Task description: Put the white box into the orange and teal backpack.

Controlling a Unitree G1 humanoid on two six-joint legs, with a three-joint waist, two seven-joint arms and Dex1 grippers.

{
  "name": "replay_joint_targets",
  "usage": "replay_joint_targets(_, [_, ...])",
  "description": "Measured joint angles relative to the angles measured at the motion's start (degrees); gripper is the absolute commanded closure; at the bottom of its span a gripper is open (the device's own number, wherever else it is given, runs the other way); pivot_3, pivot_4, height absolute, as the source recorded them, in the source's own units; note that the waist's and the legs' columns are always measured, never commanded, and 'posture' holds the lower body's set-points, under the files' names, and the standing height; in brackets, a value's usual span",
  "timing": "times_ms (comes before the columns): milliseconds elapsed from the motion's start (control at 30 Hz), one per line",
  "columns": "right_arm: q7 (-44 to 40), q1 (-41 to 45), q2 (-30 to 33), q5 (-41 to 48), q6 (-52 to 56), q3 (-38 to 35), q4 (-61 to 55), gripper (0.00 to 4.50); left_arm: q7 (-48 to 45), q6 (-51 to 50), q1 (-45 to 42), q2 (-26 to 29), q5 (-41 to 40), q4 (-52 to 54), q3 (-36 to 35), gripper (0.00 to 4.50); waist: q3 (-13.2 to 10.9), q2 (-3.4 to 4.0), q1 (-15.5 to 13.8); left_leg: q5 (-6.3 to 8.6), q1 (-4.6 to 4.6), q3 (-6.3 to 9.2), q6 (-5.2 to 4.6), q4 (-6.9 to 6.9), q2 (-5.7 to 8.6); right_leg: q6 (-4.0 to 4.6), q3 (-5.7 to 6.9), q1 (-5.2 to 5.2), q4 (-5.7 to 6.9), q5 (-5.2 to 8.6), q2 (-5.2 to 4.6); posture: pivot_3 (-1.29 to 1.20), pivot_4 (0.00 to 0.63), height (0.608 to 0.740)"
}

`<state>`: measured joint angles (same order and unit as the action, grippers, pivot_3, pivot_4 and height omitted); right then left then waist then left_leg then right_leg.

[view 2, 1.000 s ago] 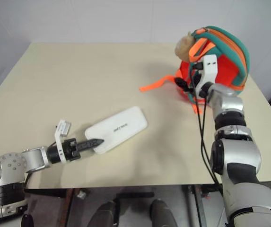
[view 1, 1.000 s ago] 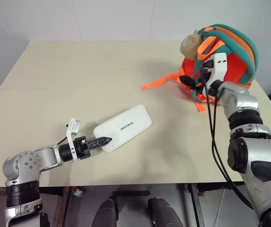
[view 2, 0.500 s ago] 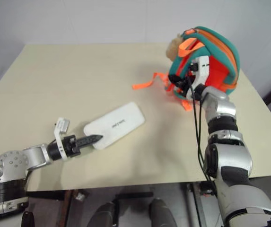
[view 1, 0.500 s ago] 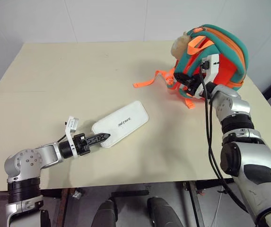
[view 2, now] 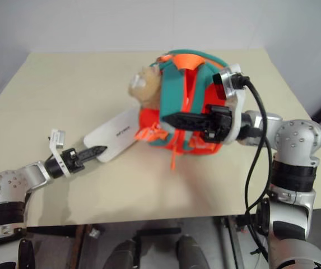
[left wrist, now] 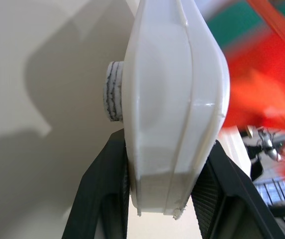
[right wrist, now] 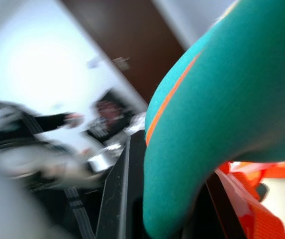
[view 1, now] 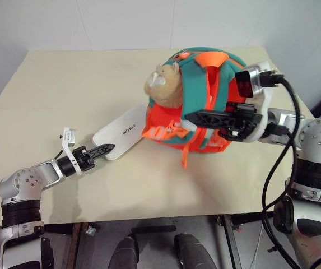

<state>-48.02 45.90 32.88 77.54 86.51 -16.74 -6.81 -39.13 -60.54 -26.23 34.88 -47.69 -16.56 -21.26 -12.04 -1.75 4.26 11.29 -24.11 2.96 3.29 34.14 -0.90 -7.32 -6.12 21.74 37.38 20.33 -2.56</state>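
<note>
- The left end effector (view 1: pixel 105 149) pinches the near short end of the white box (view 1: pixel 120 138), 1 black finger on each broad face, as the left wrist view shows.
- The white box (left wrist: pixel 174 107) lies low over the tabletop (view 1: pixel 82 89), slanting away from the left end effector toward the backpack; its far end is hidden behind the backpack's orange front.
- A small round grey-white pad (left wrist: pixel 114 90) sticks out from 1 face of the box.
- The right end effector (view 1: pixel 191 117) is clamped on a teal strap of the orange and teal backpack (view 1: pixel 196 101); the right wrist view shows the padded teal strap (right wrist: pixel 217 114) squeezed between its 2 fingers.
- The backpack is in the middle of the tabletop, just beside the box, with its tan plush animal head (view 1: pixel 163 87) facing the left arm.
- Thin orange webbing straps (view 1: pixel 185 154) hang down from the backpack's underside toward the tabletop.
- A black cable (view 1: pixel 278 162) loops from the right wrist down past the tabletop's near edge.
</note>
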Motion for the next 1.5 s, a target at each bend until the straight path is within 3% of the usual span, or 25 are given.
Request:
replay_joint_targets(100, [4.5,-6.6,7.2,12.0,2.4,0.7,-2.6,4.36,-1.3,2.7,0.9,0.9,0.6,-1.0,-0.2,3.21,0.0,0.00,-0.6,0.06,-0.03,-0.09,-0.11,-0.02,0.01,-0.01,-0.04,-0.03,-0.19,0.00,-0.06,0.00,0.150,0.740])
replay_joint_targets(233, [6.1,-10.2,12.9,15.1,2.1,0.9,-3.1,4.36,-3.5,6.9,3.9,1.0,0.9,0.0,-0.4,3.21,0.0,-0.01,-0.4,0.11,0.00,-0.25,-0.15,-0.04,-0.05,-0.02,-0.16,-0.03,-0.31,-0.02,0.02,0.00,0.150,0.740])
replay_joint_targets(467, [0.4,-10.4,14.8,4.8,-1.8,5.5,0.9,4.36,-7.9,9.4,8.4,2.0,-0.5,6.8,-3.6,3.21,0.0,-0.07,-1.2,0.13,-0.15,-0.23,-0.17,-0.07,-0.03,-0.02,-0.12,0.07,-0.48,-0.02,-0.02,0.00,0.150,0.740])
replay_joint_targets(767, [-10.1,-10.4,15.0,-8.0,-9.4,12.1,3.8,4.36,-8.4,5.6,8.7,4.7,-15.7,22.0,-14.7,3.21,0.0,-0.07,-1.8,0.25,-0.22,-0.24,-0.18,-0.14,-0.04,-0.06,-0.09,0.07,-0.69,0.00,-0.04,0.00,0.150,0.740])
replay_joint_targets(967, [-16.0,-10.8,16.0,-12.4,-11.1,14.5,4.4,4.36,-7.1,4.1,8.8,4.8,-22.2,27.4,-14.5,3.21,0.0,-0.08,-2.3,0.25,-0.20,-0.24,-0.18,-0.03,-0.01,-0.06,-0.10,0.04,-0.60,-0.01,0.03,0.00,0.150,0.740])
replay_joint_targets(1167, [-27.0,-11.1,24.0,-20.8,-15.8,19.6,8.3,4.36,-11.2,4.0,6.0,9.4,-22.2,27.7,-9.3,3.21,0.0,-0.07,-2.5,0.25,-0.16,-0.27,-0.18,0.01,0.02,-0.06,-0.10,-0.05,-0.70,-0.01,0.05,0.00,0.150,0.740])
replay_joint_targets(1500, [-30.8,-8.5,24.1,-27.4,-18.6,21.1,14.0,4.36,-14.9,4.4,2.8,11.5,-22.0,27.2,-7.0,3.21,-0.1,-0.07,-2.5,0.29,-0.16,-0.27,-0.17,-0.02,-0.01,-0.07,-0.10,-0.06,-0.77,-0.01,0.06,0.00,0.150,0.740])
